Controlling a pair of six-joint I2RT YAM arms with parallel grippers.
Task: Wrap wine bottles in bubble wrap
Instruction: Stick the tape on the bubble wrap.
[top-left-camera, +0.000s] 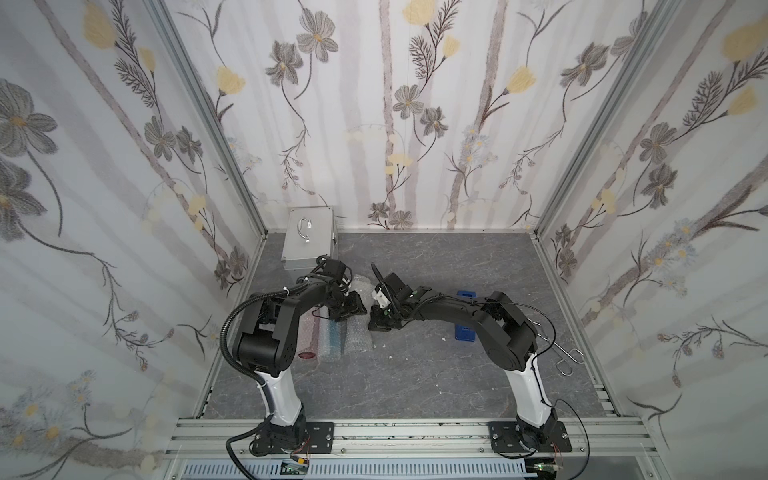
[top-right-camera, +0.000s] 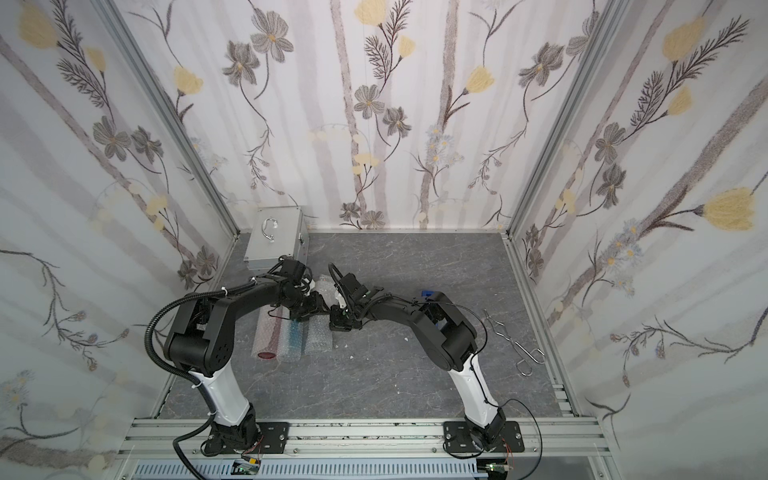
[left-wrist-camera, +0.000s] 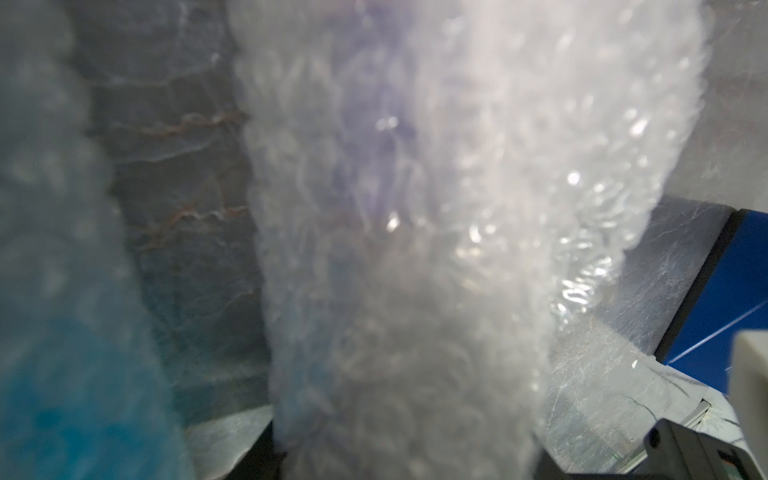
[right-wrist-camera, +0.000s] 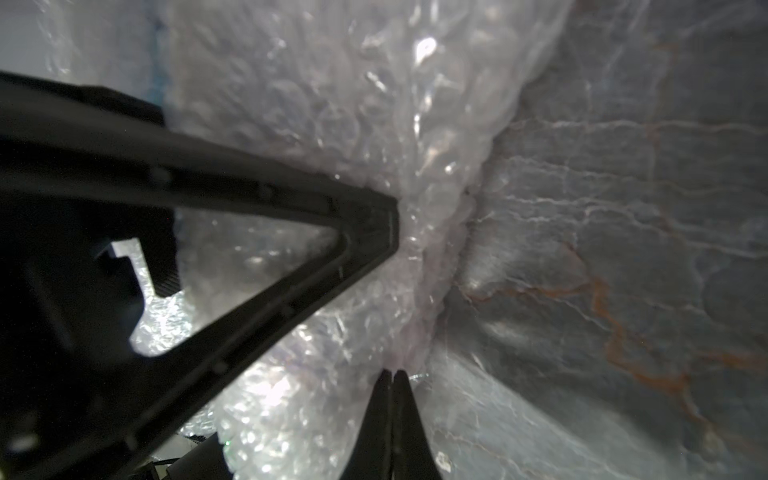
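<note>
The left gripper (top-left-camera: 351, 305) is clamped around a roll of bubble wrap (left-wrist-camera: 415, 249), its fingers on either side of the middle. The right gripper (right-wrist-camera: 391, 374) is closed, fingertips pressed together at the wrap's edge; I cannot tell whether a fold is caught between them. The roll is cloudy white and dimpled, and a faint violet tint shows where the purple bottle (left-wrist-camera: 374, 137) lies inside.

It lies flat on the tabletop (top-left-camera: 415, 374), with its long axis running from front edge to back edge. It sits left of centre and is the rightmost of three parallel rolls. Just beside it is the wrapped blue bottle (top-left-camera: 334, 334). Next to that is the wrapped red bottle (top-left-camera: 308, 355), its round base toward the front edge.
</note>
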